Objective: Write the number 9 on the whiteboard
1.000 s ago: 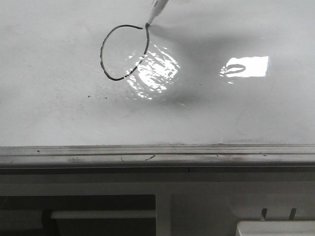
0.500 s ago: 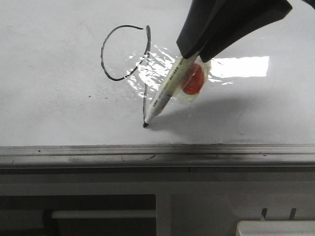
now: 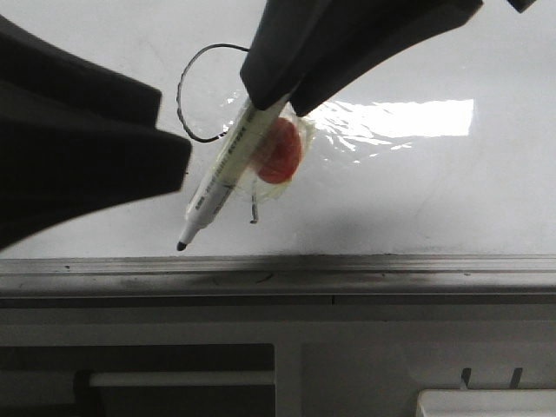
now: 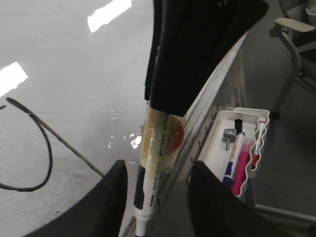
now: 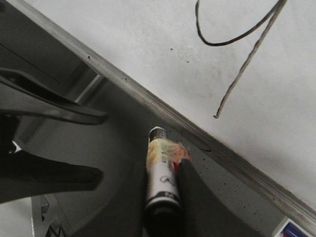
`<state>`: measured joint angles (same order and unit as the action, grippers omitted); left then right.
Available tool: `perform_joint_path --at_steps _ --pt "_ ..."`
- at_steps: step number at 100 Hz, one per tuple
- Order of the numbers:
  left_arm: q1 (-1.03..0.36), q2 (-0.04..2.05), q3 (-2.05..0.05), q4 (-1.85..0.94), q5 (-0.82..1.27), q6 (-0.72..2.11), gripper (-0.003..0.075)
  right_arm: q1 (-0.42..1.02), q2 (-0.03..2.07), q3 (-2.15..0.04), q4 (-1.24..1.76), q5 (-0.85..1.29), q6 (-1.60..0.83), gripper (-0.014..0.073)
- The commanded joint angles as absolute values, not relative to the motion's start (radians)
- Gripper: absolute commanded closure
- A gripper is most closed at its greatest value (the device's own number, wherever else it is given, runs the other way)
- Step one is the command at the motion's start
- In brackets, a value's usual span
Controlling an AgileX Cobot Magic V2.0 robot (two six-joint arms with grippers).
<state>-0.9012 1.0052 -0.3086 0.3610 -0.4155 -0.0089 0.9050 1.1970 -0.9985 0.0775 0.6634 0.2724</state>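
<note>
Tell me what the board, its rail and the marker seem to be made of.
Board: looks like glossy coated white surface, since it mirrors bright glare; the core is not visible.
Rail: probably brushed metal, grey, with fine lines and scuffs.
Marker: likely smooth plastic, printed pale barrel, black tip, with clear film holding a red patch on it.

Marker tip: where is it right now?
Front view: the marker tip is left of center, just above the rail, left of the 9's stem end. The right pincer holds the marker.

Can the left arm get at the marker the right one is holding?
Probably yes: the left gripper is open, its fingers either side of the marker, which the right gripper grips higher up. Nothing sits between.
</note>
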Motion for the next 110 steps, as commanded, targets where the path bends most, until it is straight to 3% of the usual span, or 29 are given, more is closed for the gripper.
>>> perform_joint_path --at_steps 1,47,59,71,75,82,99,110 --pt "-0.909 1.051 -0.334 0.340 -0.543 -0.014 0.0443 0.916 1.170 -1.034 0.103 0.608 0.270 0.0670" --pt "-0.907 1.180 -0.334 0.211 -0.602 -0.014 0.0451 0.916 1.170 -1.034 0.164 0.621 0.270 0.0670" --pt "-0.907 1.181 -0.334 0.211 -0.602 -0.014 0.0558 0.916 1.170 -1.034 0.164 0.621 0.270 0.0670" --pt "-0.907 1.181 -0.334 0.211 -0.602 -0.014 0.0743 0.916 1.170 -1.034 0.164 0.621 0.270 0.0668" --pt "-0.907 1.181 -0.334 0.211 -0.602 -0.014 0.0740 0.916 1.170 -1.034 0.164 0.621 0.270 0.0654" --pt "-0.907 1.181 -0.334 0.204 -0.602 -0.014 0.0740 0.916 1.170 -1.034 0.164 0.621 0.270 0.0587" --pt "-0.907 1.177 -0.334 -0.010 -0.596 -0.014 0.0740 0.916 1.170 -1.034 0.149 0.619 0.270 0.0288" --pt "-0.907 1.168 -0.334 -0.201 -0.590 -0.014 0.0741 0.916 1.170 -1.034 0.129 0.613 0.270 0.0235"
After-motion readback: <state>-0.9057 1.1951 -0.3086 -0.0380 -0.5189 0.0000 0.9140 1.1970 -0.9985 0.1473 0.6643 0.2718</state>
